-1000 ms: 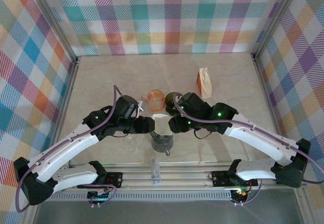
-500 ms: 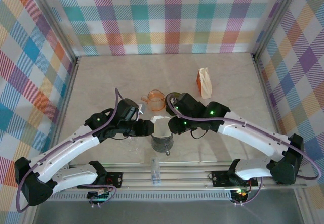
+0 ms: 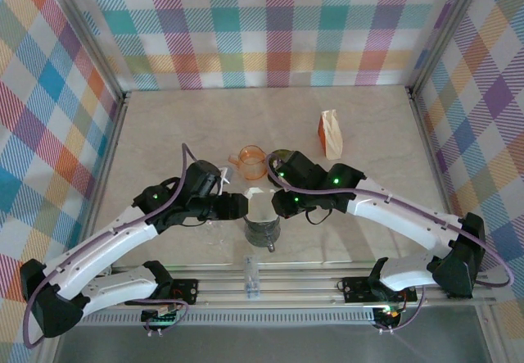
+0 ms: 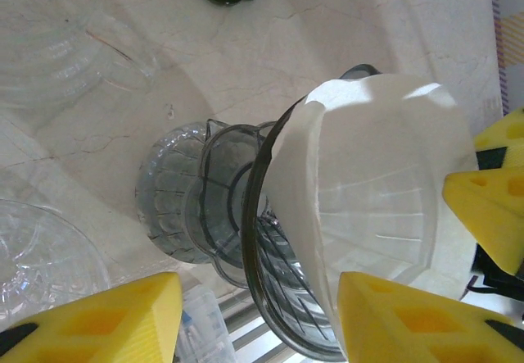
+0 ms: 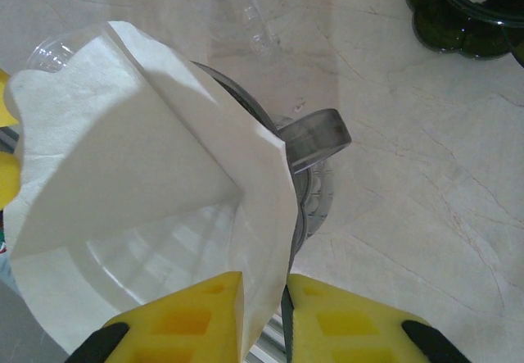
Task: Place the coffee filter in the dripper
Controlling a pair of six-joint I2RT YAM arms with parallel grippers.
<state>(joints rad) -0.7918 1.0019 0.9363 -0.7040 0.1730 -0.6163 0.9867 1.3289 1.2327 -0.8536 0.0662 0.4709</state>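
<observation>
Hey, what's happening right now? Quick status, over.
Left gripper open, jaws at near rim of smoky grey glass dripper. Right gripper pinching rim of white paper coffee filter, filter sitting in dripper mouth. Dark green glass piece stands apart.

The coffee filter (image 4: pixel 385 191) hides most of the mouth of the grey dripper (image 4: pixel 205 207). Left of the dripper, clear glassware (image 4: pixel 41 256) is cut by the picture's edge. Beyond the dripper, a dark green vessel (image 5: pixel 467 11) is cropped.
</observation>
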